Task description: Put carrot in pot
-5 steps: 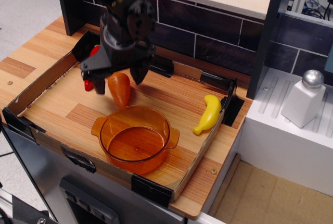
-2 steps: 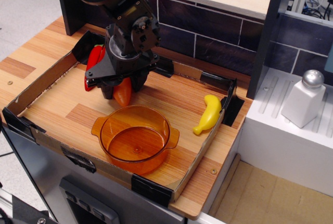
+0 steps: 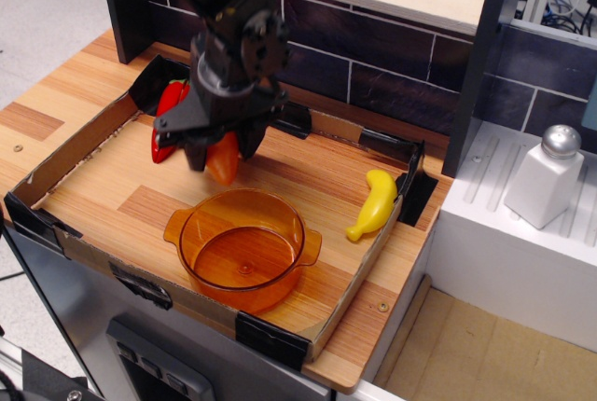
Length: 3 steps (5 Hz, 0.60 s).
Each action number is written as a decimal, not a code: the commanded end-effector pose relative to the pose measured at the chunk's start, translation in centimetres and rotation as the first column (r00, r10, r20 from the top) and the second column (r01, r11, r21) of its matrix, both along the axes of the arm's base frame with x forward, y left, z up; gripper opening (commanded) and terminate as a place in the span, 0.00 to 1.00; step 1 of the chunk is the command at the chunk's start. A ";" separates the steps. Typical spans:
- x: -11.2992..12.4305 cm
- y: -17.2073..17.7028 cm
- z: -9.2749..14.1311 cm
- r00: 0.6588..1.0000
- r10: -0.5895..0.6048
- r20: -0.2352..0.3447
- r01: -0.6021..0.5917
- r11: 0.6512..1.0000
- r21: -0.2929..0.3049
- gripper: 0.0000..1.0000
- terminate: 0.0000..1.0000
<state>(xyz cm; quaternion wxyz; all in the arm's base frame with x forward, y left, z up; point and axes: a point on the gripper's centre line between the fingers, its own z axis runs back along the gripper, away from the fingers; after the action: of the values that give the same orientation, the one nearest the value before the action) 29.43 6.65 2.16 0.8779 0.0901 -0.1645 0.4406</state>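
The orange carrot (image 3: 223,160) hangs point-down between my gripper's (image 3: 224,151) black fingers, in the back left part of the tray. The gripper is shut on the carrot and seems to hold it just above the wooden floor. The amber translucent pot (image 3: 295,230) stands empty just in front of and slightly right of the carrot, with its two flat handles at left and right. The upper part of the carrot is hidden by the gripper body.
A red pepper (image 3: 167,114) lies just left of the gripper by the tray's back left corner. A yellow banana (image 3: 375,203) lies at the tray's right wall. The low cardboard tray wall (image 3: 89,143) rings the work area. A white shaker (image 3: 545,177) stands on the right counter.
The gripper came down over the carrot and closed on it. Since then it has risen slightly with the carrot. Pot, pepper and banana have not moved.
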 end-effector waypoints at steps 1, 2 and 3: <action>-0.9 -2.7 8.0 0.994 -0.054 0.099 0.063 0.994 -0.089 0.00 0.00; -4.2 -4.5 7.0 0.987 -0.158 0.038 0.161 0.983 -0.087 0.00 0.00; -6.0 -5.2 5.5 0.979 -0.206 -0.011 0.204 0.976 -0.079 0.00 0.00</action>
<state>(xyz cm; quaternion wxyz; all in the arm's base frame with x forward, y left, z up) 22.86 0.75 6.46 0.9261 0.0511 -0.1305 0.3503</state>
